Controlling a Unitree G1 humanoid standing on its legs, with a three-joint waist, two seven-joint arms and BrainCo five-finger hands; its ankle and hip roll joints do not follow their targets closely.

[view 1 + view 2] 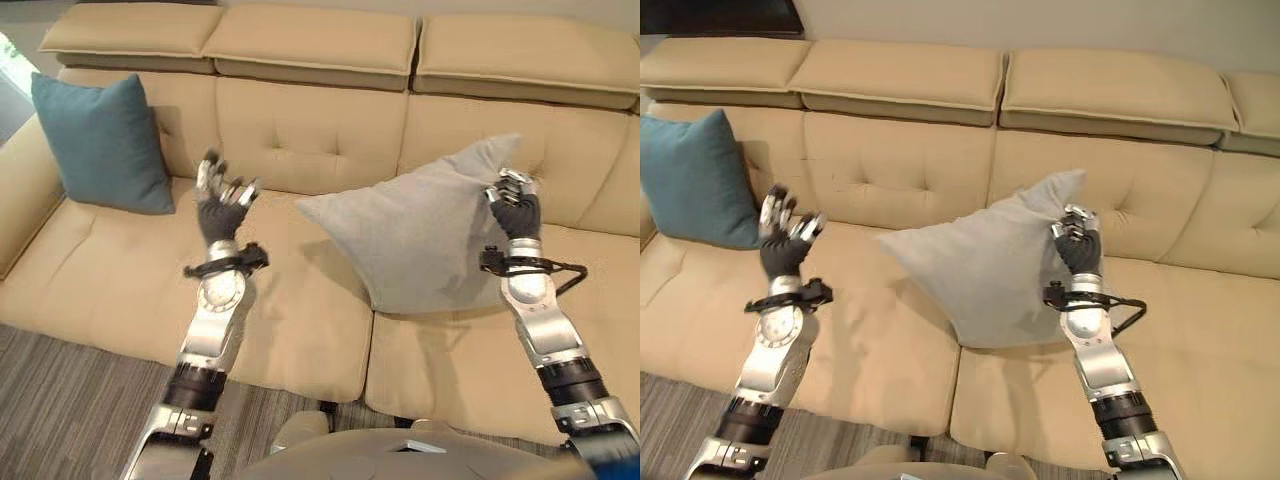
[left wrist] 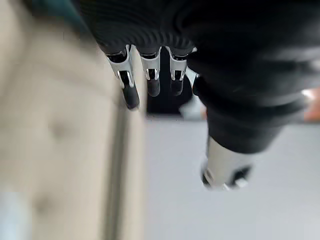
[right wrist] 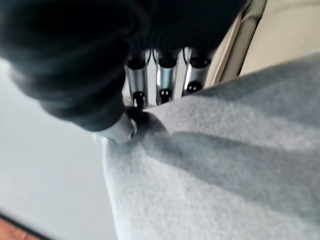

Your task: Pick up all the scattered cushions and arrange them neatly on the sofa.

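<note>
A light grey cushion (image 1: 420, 235) hangs tilted over the middle of the beige sofa (image 1: 300, 330), its lower corner near the seat. My right hand (image 1: 515, 208) is shut on the cushion's upper right corner; in the right wrist view the thumb and fingers (image 3: 162, 80) pinch the grey fabric (image 3: 225, 165). A teal cushion (image 1: 105, 143) leans upright in the sofa's left corner against the backrest. My left hand (image 1: 222, 200) is raised over the left seat, open, fingers (image 2: 130, 85) spread and holding nothing, to the right of the teal cushion.
The sofa has two seat sections and padded headrests (image 1: 310, 40) along the back. A grey striped rug (image 1: 60, 410) lies on the floor in front of the sofa. The right seat (image 1: 600, 290) is bare.
</note>
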